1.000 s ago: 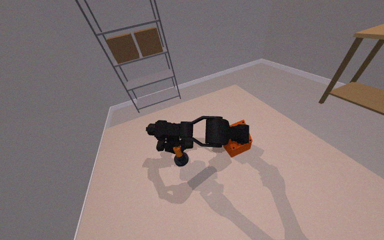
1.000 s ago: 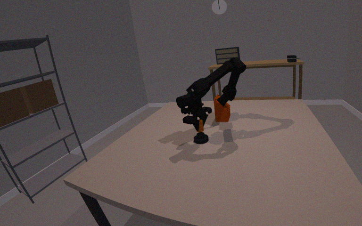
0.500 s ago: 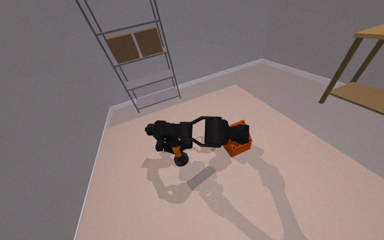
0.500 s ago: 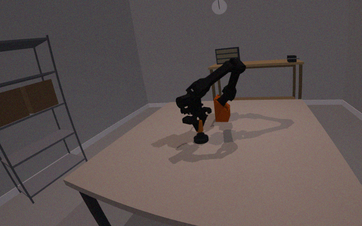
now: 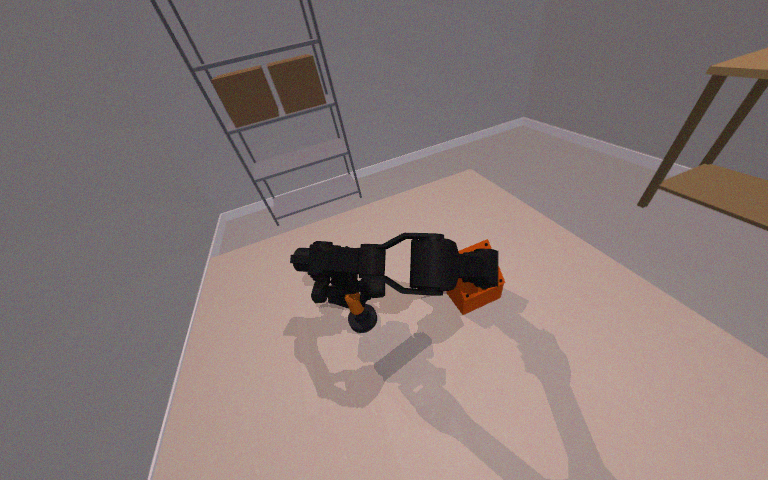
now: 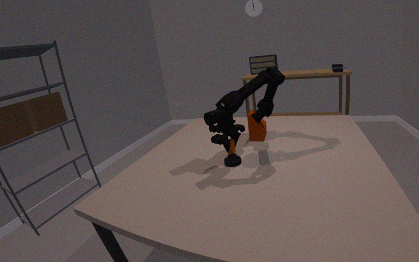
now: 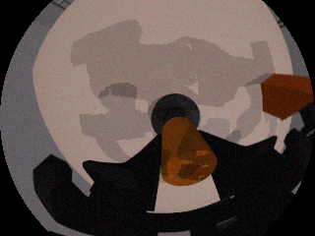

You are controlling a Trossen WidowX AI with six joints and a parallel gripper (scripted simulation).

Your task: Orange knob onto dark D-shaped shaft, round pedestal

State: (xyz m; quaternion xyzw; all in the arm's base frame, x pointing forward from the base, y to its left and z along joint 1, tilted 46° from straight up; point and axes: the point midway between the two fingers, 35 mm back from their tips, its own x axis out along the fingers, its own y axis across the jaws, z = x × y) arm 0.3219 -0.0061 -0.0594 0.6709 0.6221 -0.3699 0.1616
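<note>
The orange knob [image 5: 355, 304] [image 6: 232, 147] [image 7: 186, 149] is held roughly upright between the fingers. My gripper [image 5: 352, 300] [image 6: 232, 145] [image 7: 179, 136] is shut on it, above the round pedestal. The dark round pedestal [image 5: 362, 322] [image 6: 232, 161] [image 7: 175, 104] stands on the table under the knob. In the exterior view the knob's lower end is at or just above the pedestal's dark raised middle. The shaft cannot be made out, and the knob's hole and both flat sides are hidden. Whether the knob touches the shaft cannot be told.
The arm's orange base block [image 5: 475, 300] [image 6: 257, 131] [image 7: 286, 95] stands on the table [image 5: 566, 271] [image 6: 277, 209]. A wire shelf [image 5: 257, 58] [image 6: 69, 103] with brown boxes stands off to the left. A wooden workbench [image 5: 730, 195] [image 6: 309, 73] stands beyond the table. Arm shadows lie around the pedestal.
</note>
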